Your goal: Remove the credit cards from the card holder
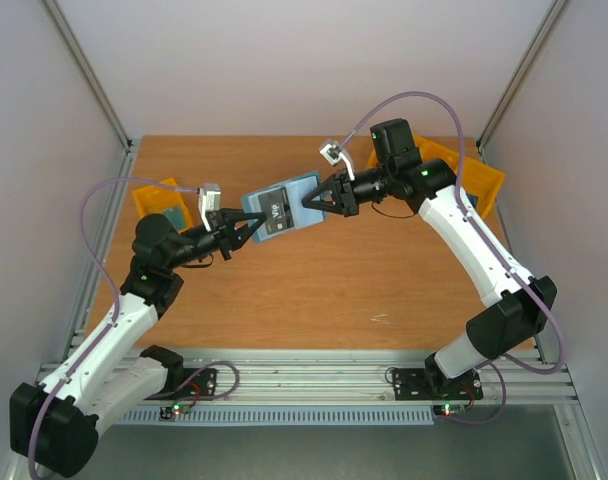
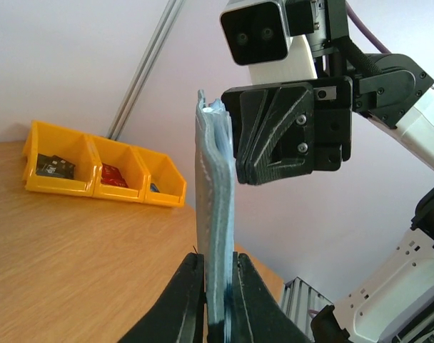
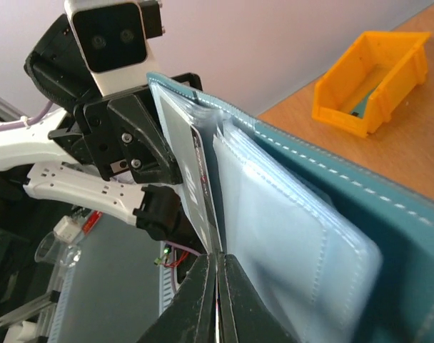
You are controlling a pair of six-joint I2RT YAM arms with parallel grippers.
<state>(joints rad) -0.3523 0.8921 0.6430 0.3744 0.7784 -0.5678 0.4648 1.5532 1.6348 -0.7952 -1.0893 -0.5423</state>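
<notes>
Card holder [image 1: 296, 192] is up off the desk [image 1: 314, 300], opened flat and held by my left tool over the back half of the board.

Left tool [image 2: 218, 286] is clamped narrow on the holder's left edge, one finger each side of the teal cover. Right tool [image 3: 215, 266] comes in from the opposite side with its tips shut on nothing in front of the inner face. Beyond them in the right wrist view is the dark credit card [image 3: 183, 153], which sits in its slot with a red stripe down one side.

In the way:
- The clear plastic sleeves [image 3: 288, 236] lie just beside the card, bulging up next to my right fingers.
- In the left wrist view the holder is edge-on. The right tool's black body and camera sit close behind its top edge and block most of what's past it.
- The right wrist view is the mirror case: the left tool's body and camera are directly behind the holder's far edge.

Further out, a single yellow bin [image 3: 345, 114] sits on the left side of the desk with something teal inside. A yellow bin row [image 2: 117, 191] sits at the far right corner with three compartments: dark bits, a red thing, a speck of blue. Both are well apart from the holder. Grey walls and slanted frame rails are behind them.
</notes>
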